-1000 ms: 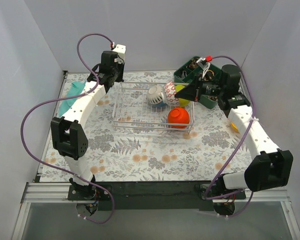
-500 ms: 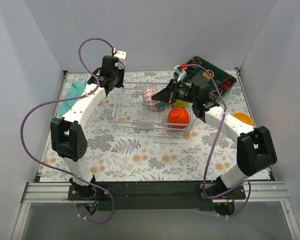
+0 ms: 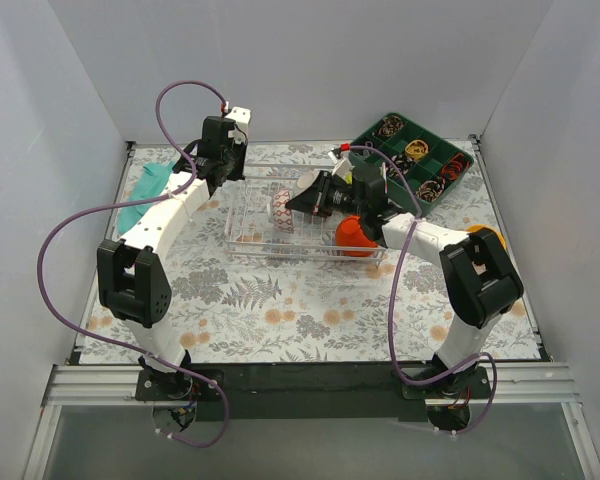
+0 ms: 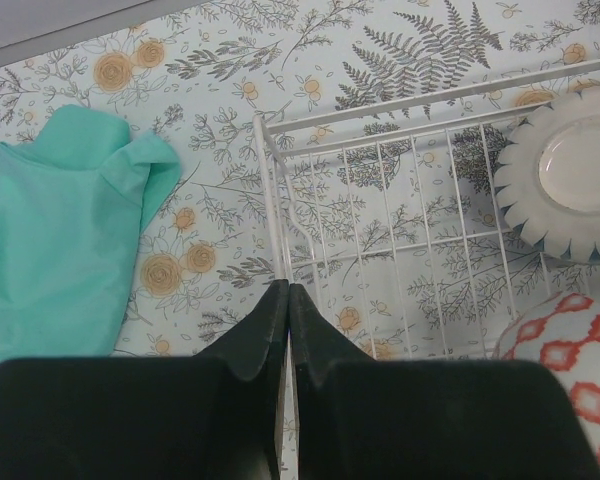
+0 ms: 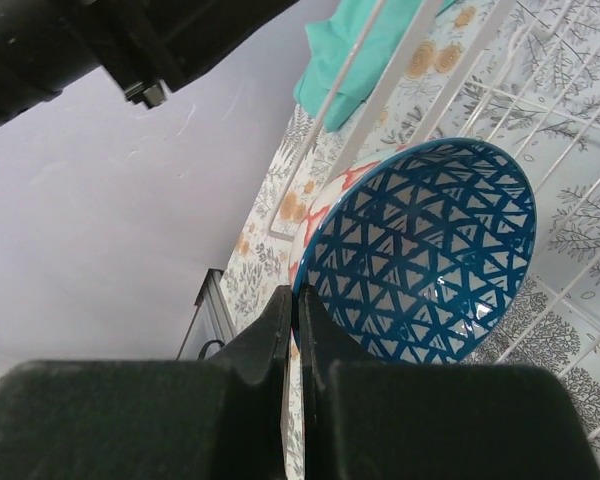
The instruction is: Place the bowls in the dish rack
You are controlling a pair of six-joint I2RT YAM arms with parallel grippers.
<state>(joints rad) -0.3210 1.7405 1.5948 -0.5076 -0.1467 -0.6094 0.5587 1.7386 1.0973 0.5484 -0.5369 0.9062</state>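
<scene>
The white wire dish rack point(image 3: 252, 222) stands at the middle back of the table. My left gripper point(image 3: 230, 183) is shut above the rack's left rim wire point(image 4: 271, 190), seen between the fingertips in the left wrist view point(image 4: 286, 288). My right gripper point(image 3: 293, 205) is shut on the rim of a bowl, red-and-white outside and blue-triangled inside point(image 5: 430, 250), holding it on edge inside the rack point(image 3: 282, 211). That bowl also shows in the left wrist view point(image 4: 570, 350). A white fluted bowl point(image 4: 570, 180) lies in the rack's far part. An orange-red bowl point(image 3: 355, 236) sits in its near right corner.
A dark green compartment tray point(image 3: 420, 150) with small items stands at the back right. A teal cloth point(image 3: 145, 190) lies left of the rack. An orange bowl point(image 3: 485, 238) sits on the table by the right arm. The floral mat point(image 3: 280, 300) covers the table.
My right arm has swung left over the rack, carrying the patterned bowl from the rack's right end to its left middle. My left gripper has stayed above the rack's rim.
</scene>
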